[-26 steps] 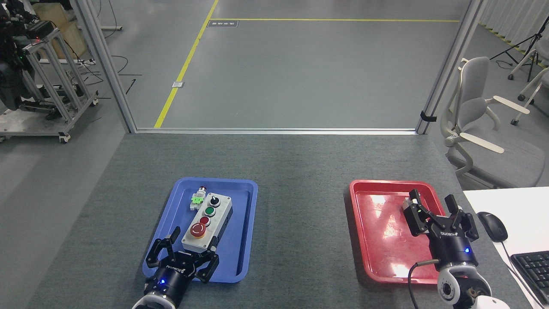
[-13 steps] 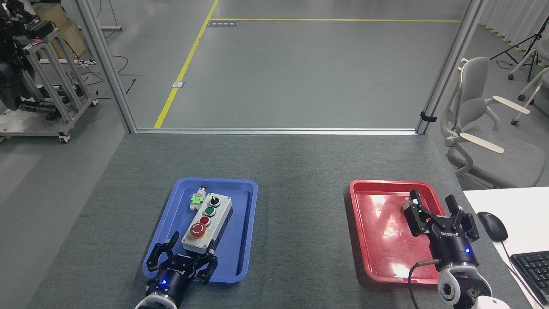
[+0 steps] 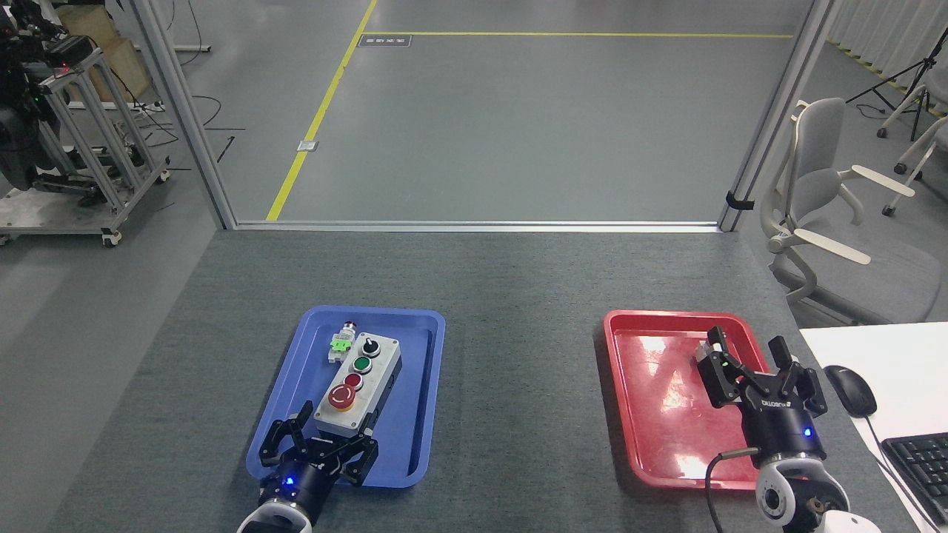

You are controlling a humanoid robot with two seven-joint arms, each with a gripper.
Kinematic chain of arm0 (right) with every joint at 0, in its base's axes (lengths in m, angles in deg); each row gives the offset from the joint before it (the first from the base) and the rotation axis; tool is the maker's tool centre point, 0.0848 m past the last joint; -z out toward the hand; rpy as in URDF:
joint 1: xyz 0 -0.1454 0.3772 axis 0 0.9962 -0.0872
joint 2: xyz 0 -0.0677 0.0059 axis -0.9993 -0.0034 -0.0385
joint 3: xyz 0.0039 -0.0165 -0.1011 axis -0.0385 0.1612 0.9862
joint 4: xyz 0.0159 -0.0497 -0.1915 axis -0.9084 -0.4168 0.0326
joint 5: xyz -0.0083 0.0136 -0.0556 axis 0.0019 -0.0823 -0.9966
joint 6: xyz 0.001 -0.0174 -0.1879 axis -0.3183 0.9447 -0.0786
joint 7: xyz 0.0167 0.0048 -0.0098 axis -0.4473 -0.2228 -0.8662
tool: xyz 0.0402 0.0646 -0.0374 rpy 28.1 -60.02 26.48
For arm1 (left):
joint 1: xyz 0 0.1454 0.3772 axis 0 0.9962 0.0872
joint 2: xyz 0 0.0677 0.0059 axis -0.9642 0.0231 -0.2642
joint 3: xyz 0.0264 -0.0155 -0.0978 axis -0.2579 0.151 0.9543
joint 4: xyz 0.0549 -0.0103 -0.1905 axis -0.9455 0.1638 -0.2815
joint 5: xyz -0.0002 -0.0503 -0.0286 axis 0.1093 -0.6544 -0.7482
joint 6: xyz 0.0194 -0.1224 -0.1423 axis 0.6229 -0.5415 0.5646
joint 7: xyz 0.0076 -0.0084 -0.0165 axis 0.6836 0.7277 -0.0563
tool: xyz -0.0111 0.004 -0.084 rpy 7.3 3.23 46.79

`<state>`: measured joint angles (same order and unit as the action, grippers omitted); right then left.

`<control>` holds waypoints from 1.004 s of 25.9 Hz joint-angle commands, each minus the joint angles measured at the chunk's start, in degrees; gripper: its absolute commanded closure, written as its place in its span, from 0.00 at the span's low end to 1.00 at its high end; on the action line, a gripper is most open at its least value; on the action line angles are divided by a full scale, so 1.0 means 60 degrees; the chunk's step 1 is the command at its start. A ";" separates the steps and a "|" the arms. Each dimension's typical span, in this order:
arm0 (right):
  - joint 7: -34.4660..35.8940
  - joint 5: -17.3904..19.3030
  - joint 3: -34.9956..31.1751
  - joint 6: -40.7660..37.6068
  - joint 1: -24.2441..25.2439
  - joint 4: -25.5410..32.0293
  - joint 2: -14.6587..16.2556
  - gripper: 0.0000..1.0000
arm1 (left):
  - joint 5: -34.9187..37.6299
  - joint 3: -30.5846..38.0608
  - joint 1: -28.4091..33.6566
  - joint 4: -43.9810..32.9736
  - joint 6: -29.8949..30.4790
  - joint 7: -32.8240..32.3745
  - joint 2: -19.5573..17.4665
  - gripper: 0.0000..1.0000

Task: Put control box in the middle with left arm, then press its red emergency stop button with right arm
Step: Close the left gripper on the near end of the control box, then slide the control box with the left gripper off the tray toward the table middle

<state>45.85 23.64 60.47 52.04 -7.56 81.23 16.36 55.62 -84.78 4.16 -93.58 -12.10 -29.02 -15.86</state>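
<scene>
hidden: control box (image 3: 358,387) near end behind left gripper (image 3: 326,437) | cut off: keyboard (image 3: 920,463), both arms | too small: loose switch parts (image 3: 341,343)

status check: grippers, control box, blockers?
Left gripper open at near end of control box, no grip. Right gripper open over red tray. Box in blue tray; loose switch part beside it.

The room is bright and even, lit from above. White glare shines on the red tray (image 3: 670,392). The blue tray (image 3: 415,385) looks dull, with no shine. Shadows on the grey table (image 3: 518,296) are soft and small. Everything looks sharp, with no blur.
</scene>
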 commanded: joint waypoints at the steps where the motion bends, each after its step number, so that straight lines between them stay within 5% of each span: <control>1: -0.0001 0.0000 0.0000 0.0004 -0.0012 -0.0001 0.0001 0.01 | -0.0011 -0.0001 -0.0166 0.0440 0.0001 0.0122 0.0025 0.03; 13: -0.0001 0.0000 0.0000 -0.0084 -0.0012 0.0014 0.0001 0.01 | -0.0041 -0.0016 -0.1206 0.2110 -0.0350 0.0737 0.0318 0.04; 14: -0.0001 0.0000 0.0000 -0.0084 -0.0012 0.0014 -0.0013 0.01 | -0.0055 -0.0016 -0.1250 0.2213 -0.0438 0.0825 0.0348 0.09; 18: -0.0001 0.0000 0.0000 -0.0070 -0.0012 0.0014 0.0001 0.01 | -0.0070 -0.0016 -0.1235 0.2301 -0.0365 0.1426 0.0348 0.57; 21: -0.0001 0.0000 0.0000 -0.0069 -0.0012 0.0014 -0.0013 0.01 | -0.0099 -0.0016 -0.1162 0.2228 -0.0336 0.1572 0.0348 0.80; 26: -0.0001 0.0000 0.0000 -0.0040 0.0002 0.0014 -0.0013 0.01 | -0.0114 -0.0074 -0.0898 0.1495 0.0016 0.1734 0.0406 0.98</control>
<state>45.88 23.65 60.47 51.64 -7.56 81.31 16.30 54.97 -84.94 -2.28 -81.70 -13.15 -20.58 -13.54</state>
